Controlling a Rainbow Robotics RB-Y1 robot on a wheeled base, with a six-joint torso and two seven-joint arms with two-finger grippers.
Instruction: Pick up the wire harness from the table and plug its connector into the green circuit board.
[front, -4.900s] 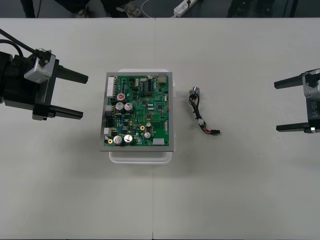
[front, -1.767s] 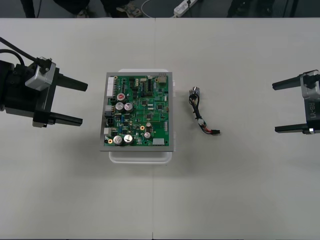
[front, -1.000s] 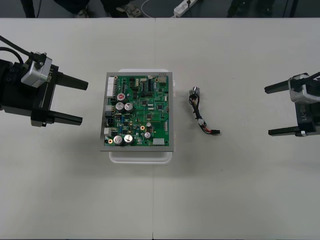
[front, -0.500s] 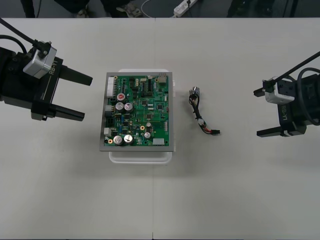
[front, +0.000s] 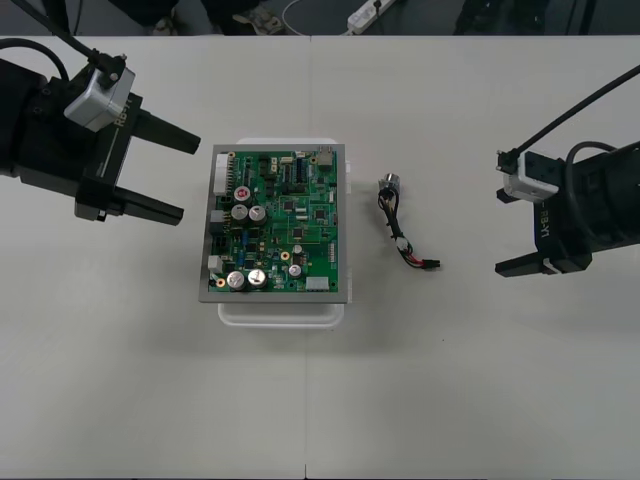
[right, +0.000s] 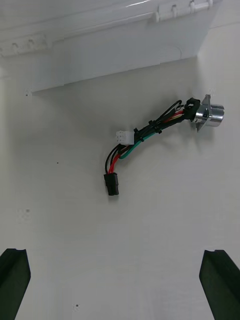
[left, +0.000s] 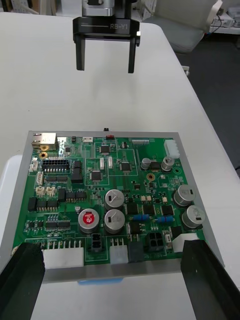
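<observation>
Approach phase, both arms closing in. Right gripper (front: 499, 232) has left its waiting place at the table's side and now stands nearer the wire harness (front: 402, 235), though a stretch of bare table (front: 470, 380) separates them. Its fingers (right: 14, 280) are spread wide with nothing between them.

Seen from the right wrist, the harness lies ahead of the open fingers and roughly centred between them. The black plug (right: 112, 184) is the end nearest the gripper. The round metal socket (right: 210, 114) sits farther out, about in line with one finger, and the red, black and green wires curve between the two ends.

The harness itself has not moved. It rests flat on the table just beside the green circuit board (front: 280, 225), on the side facing the right gripper, and the plug is not in the board.

Left gripper (front: 188, 180) has also shifted, drawing closer to the board's opposite edge. Its fingers are likewise apart and empty, with the board on its white base (front: 280, 312) directly ahead of them.

Judged from this, the pick is not yet begun: the right arm is lining up on the harness and has to advance before closing.
</observation>
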